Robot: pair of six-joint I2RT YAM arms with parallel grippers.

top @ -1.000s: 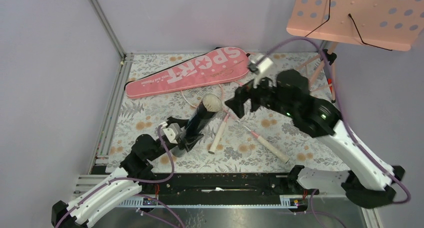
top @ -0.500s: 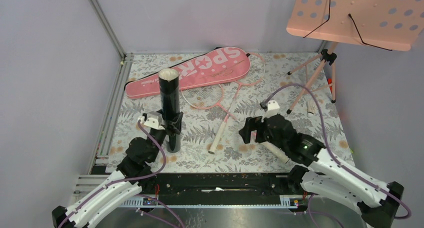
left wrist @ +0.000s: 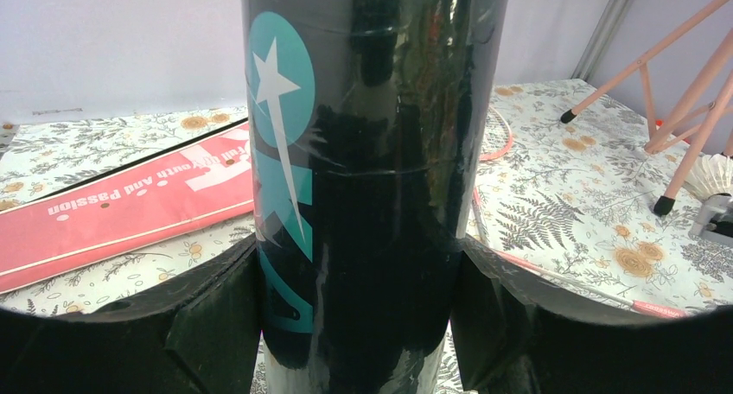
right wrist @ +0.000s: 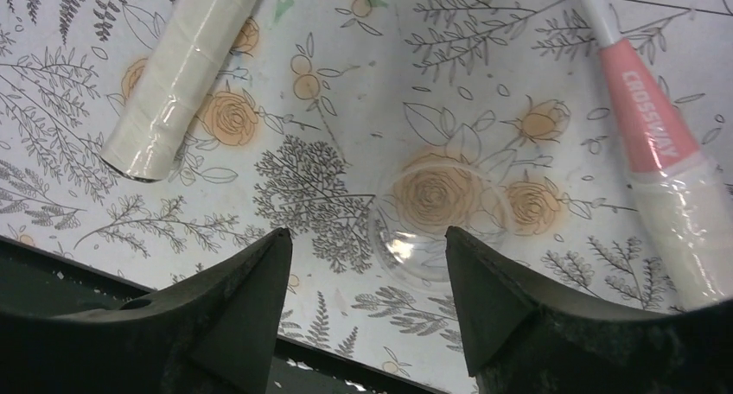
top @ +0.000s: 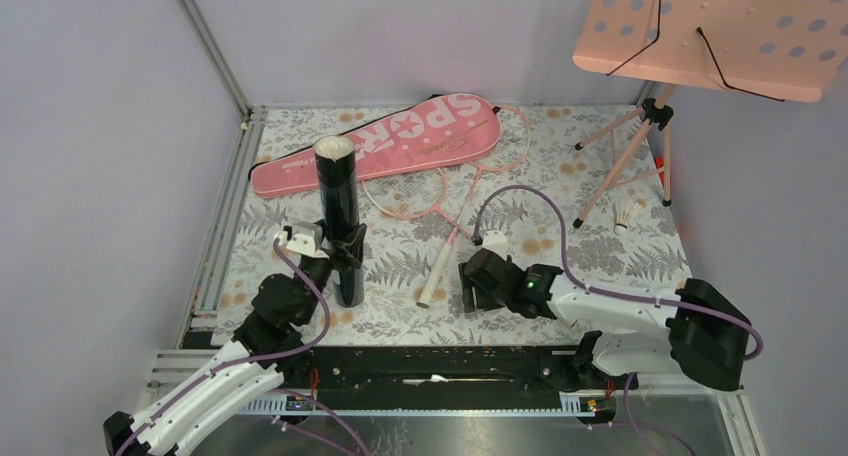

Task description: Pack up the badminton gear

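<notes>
While my left pincer (top: 346,259) clamps the glossy black cylindrical tube (top: 337,191) upright, left of centre overhead, my right pincer (right wrist: 367,277) gapes wide over a clear round lid (right wrist: 435,231); I'd centre on it, then descend straight.

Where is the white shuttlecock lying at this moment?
In the top view, the shuttlecock lies on the right side, between two tripod feet of the pink music stand.
</notes>
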